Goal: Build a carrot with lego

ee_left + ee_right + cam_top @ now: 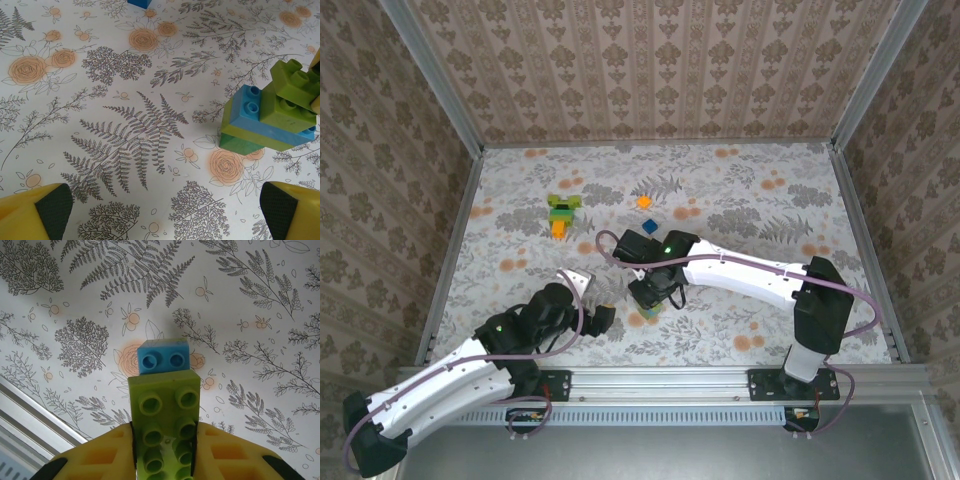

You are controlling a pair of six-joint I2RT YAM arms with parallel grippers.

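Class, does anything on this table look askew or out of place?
Yes: the lime brick, gripped in the jaws of the right gripper, sits tilted on the blue-and-green stack and is not flush with the layers below. Nothing else stands out.

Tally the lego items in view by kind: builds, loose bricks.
Carrot build: 1
Blue-and-green stack, held in right end effector: 1
Loose orange brick: 1
Loose blue brick: 1
Total: 4
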